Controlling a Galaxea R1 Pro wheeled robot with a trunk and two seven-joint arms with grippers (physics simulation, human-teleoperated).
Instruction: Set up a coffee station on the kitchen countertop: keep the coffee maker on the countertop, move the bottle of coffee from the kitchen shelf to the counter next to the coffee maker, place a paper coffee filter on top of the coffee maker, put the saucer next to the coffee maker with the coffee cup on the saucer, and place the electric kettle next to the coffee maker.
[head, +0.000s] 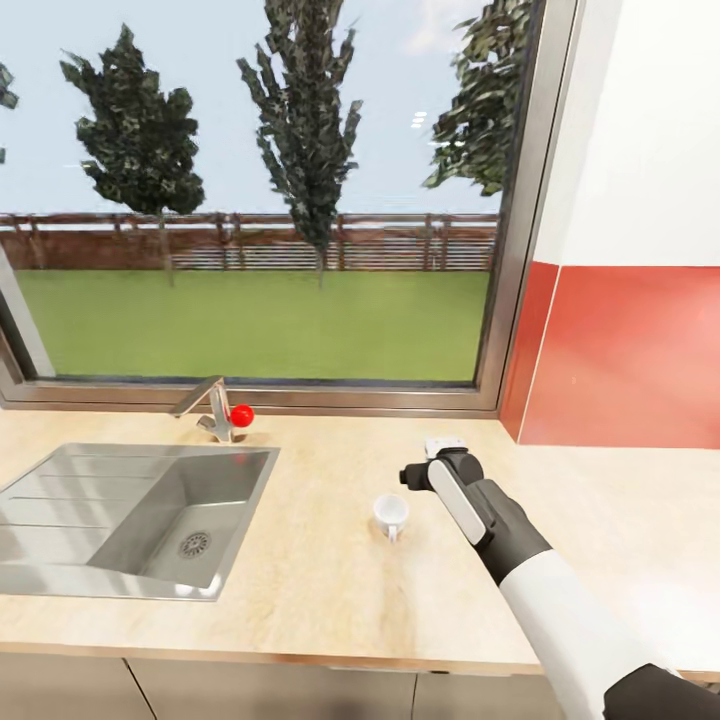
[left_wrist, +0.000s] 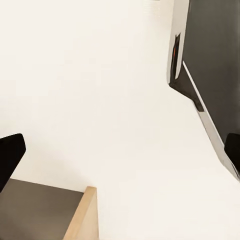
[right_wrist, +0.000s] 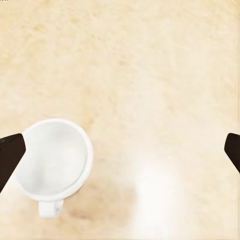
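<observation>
A tiny white coffee cup (head: 391, 513) stands upright on the light wood-look kitchen countertop (head: 330, 600), to the right of the sink, its handle toward the front edge. My right gripper (head: 428, 472) hovers just above and to the right of it, pointing down. In the right wrist view the coffee cup (right_wrist: 55, 160) lies beside one dark fingertip (right_wrist: 10, 155). The other fingertip (right_wrist: 233, 150) is far off over bare counter, so the right gripper (right_wrist: 120, 150) is open and empty. My left gripper (left_wrist: 120, 155) is open, with nothing between its fingertips (left_wrist: 7, 157).
A steel sink (head: 60, 480) with a faucet (head: 212, 405) and a red knob (head: 241, 414) fills the counter's left. A large window runs behind it, and a red backsplash (head: 620, 350) rises at the right. The left wrist view faces a pale surface, a dark panel (left_wrist: 215, 60) and a wooden edge (left_wrist: 85, 215).
</observation>
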